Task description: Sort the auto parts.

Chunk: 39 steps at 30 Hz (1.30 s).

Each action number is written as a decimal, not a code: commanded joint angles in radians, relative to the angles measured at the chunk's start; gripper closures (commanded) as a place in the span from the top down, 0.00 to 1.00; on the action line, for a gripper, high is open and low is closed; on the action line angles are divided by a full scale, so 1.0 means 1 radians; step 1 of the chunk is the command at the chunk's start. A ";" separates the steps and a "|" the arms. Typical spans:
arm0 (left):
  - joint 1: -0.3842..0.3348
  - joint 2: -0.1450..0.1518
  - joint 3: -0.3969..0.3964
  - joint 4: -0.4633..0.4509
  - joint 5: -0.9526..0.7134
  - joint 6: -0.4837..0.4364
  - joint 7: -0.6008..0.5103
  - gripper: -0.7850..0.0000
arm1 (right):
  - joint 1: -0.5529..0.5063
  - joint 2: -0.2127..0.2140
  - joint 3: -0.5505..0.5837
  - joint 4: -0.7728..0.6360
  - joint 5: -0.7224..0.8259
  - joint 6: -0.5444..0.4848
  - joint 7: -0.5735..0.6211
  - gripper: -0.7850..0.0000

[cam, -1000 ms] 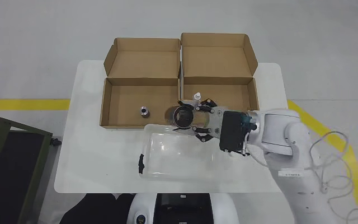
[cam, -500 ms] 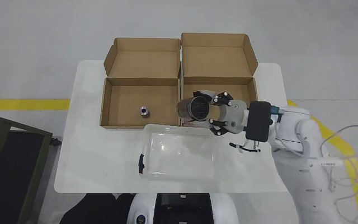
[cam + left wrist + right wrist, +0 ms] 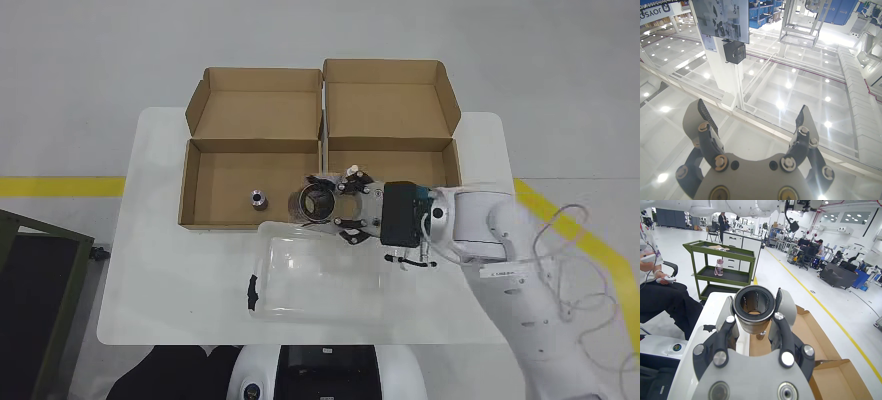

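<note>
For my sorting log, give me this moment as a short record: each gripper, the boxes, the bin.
right gripper: shut on the cylindrical bearing
bearing position: above the near walls where the left box and the right box meet
left gripper: open, holding nothing
left box contents: one small metal part
clear bin: on the table, in front of the boxes

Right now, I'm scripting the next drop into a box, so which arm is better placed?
Right. The right tool is shut on the metal cylinder, held over the near edge of the left box. The left tool is open, empty and pointed up at the ceiling.
</note>
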 commanded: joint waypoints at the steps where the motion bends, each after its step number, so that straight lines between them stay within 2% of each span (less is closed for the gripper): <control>1: 0.000 0.000 0.000 0.000 0.000 0.000 0.000 1.00 | 0.018 -0.004 -0.032 0.016 -0.006 0.011 0.012 0.00; 13: 0.000 0.000 0.000 0.000 0.000 0.000 0.000 1.00 | 0.126 -0.039 -0.200 0.156 -0.043 0.111 0.068 0.00; 22: 0.000 0.000 0.000 0.000 0.000 0.000 0.000 1.00 | 0.211 -0.078 -0.314 0.311 -0.049 0.188 0.088 0.00; 39: 0.000 0.000 0.000 0.000 0.000 0.000 0.000 1.00 | 0.321 -0.144 -0.406 0.583 0.003 0.305 0.111 0.00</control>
